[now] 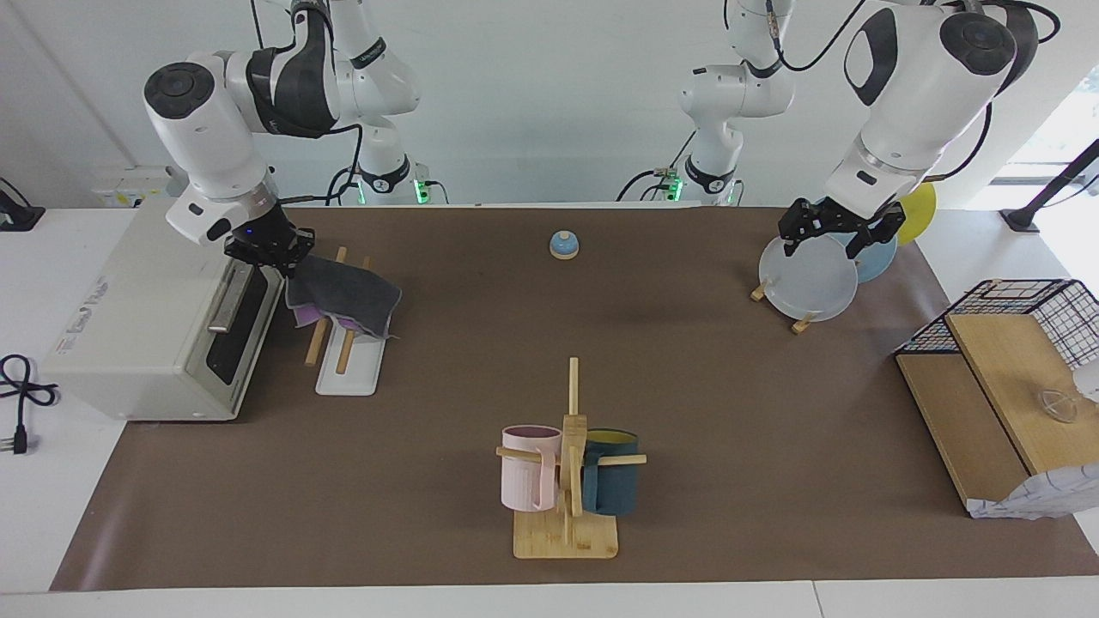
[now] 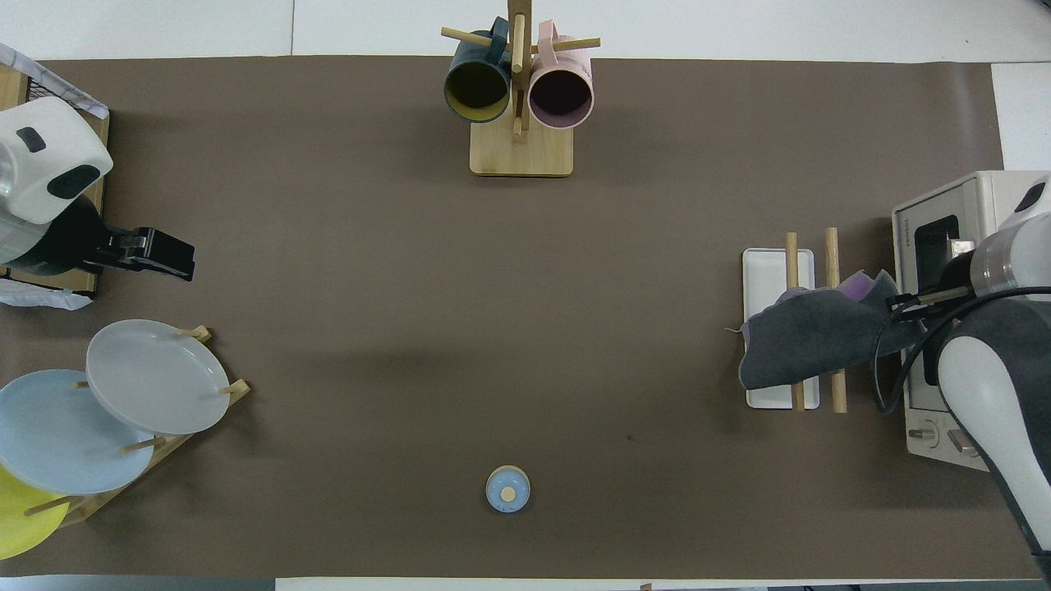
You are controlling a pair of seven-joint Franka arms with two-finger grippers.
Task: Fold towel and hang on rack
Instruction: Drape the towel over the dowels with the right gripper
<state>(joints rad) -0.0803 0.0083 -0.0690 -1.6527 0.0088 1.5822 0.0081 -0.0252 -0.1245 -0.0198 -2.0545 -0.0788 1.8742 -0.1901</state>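
The right gripper is closed on one edge of the towel, its jaws pinching the cloth at the side of the rack that faces the toaster oven. From that pinch the towel spreads away over the rack, dark grey face up, with a strip of purple showing at the held edge and underneath. It lies draped across both wooden rods, covering the part of them nearer the robots and hanging down past the rod farthest from the oven. The hold at the edge looks meant to keep the folded layers together while the cloth settles on the rods; this is a judgement. The rack itself sits flat on the brown mat, just beside the oven's door, its white base partly uncovered on the end farther from the robots.

The left gripper waits well apart from the rack, at the left arm's end of the table, hanging beside the plate stand and its grey plate. Its jaws stand apart and hold nothing.

A small blue bell sits mid-table, nearer the robots than the rack. The bamboo mug stand with a pink mug and a dark mug stands farther from the robots than the rack.

The hanging seems nearly done; letting go remains.
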